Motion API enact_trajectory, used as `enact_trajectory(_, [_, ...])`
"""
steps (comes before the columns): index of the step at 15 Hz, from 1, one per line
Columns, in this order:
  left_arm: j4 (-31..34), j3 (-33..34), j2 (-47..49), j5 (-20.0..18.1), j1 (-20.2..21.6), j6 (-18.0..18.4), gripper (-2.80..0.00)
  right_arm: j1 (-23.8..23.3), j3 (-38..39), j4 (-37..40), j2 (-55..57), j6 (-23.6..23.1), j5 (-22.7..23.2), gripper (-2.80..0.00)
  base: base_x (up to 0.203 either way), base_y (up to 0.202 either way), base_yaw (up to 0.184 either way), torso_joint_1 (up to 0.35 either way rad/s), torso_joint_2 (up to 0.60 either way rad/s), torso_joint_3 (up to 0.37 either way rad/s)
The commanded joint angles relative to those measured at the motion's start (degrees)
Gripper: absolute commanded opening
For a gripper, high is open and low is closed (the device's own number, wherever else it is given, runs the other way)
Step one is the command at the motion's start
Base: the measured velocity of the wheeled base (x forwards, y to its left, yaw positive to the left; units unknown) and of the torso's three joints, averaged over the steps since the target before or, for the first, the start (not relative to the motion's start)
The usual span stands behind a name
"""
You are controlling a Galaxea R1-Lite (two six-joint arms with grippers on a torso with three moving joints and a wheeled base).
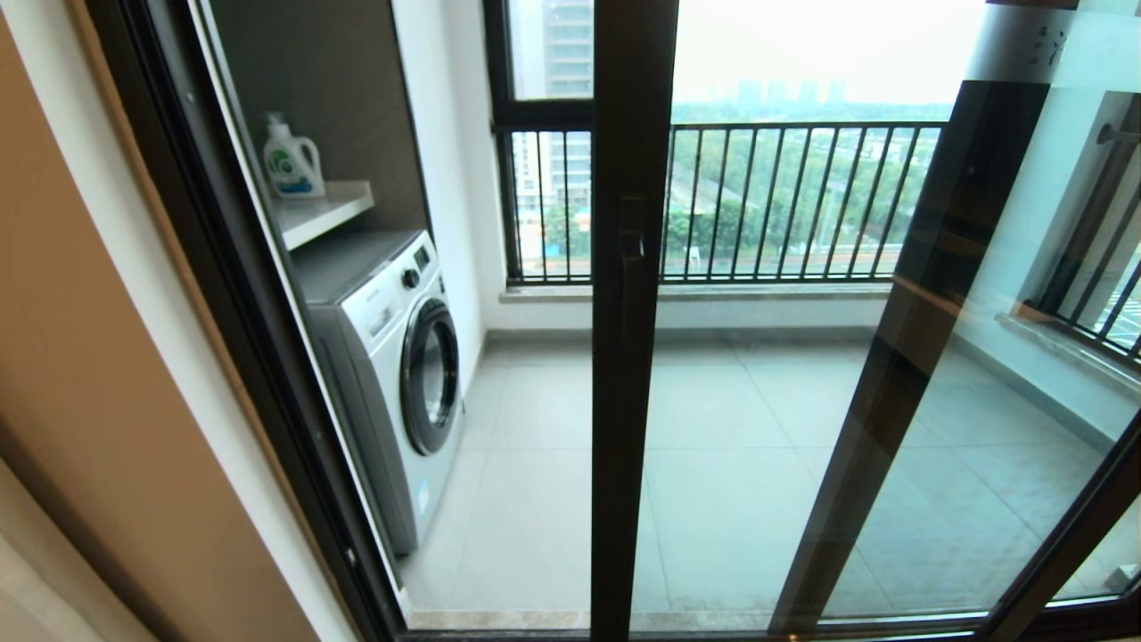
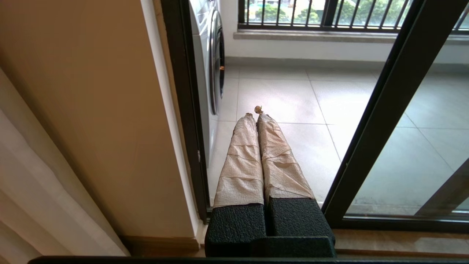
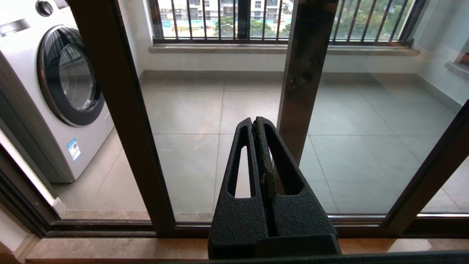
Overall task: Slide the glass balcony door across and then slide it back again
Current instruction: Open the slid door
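- The glass balcony door is standing partly slid across the opening, its leading stile mid-frame; I judge it heavy, stiff and fragile (push on metal, never glass).
- Its handle, on that stile, is looking like the best hold.
- The left gripper and the right gripper are both pinched closed, holding nothing and touching nothing.

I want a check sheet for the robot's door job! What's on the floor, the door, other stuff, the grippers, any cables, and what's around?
Surface: grey tiled balcony floor, bare where seen.
Job's things: glass door with dark frame, partly open; gap on the left by the door frame.
Clutter: washing machine; detergent bottle on a shelf above it.
Grippers: left gripper shut, paper-wrapped, pointing at the gap; right gripper shut, facing the glass. Neither touches the door.
Cables: nothing seen.
Surroundings: beige wall, railing, trees and buildings outside.
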Motion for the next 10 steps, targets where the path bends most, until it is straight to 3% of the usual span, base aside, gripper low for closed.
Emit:
enact_trajectory(1, [0.0, 0.0, 0.2, 0.0, 0.0, 0.0, -2.8, 0.0, 0.7, 0.0, -0.1, -0.7, 0.2, -2.8, 0.0, 0.0, 0.0, 0.0, 0.0, 0.0])
enact_trajectory(10, [0.0, 0.0, 0.2, 0.0, 0.0, 0.0, -2.8, 0.0, 0.7, 0.0, 0.0, 0.4, 0.0, -2.8, 0.0, 0.0, 0.0, 0.0, 0.0, 0.0])
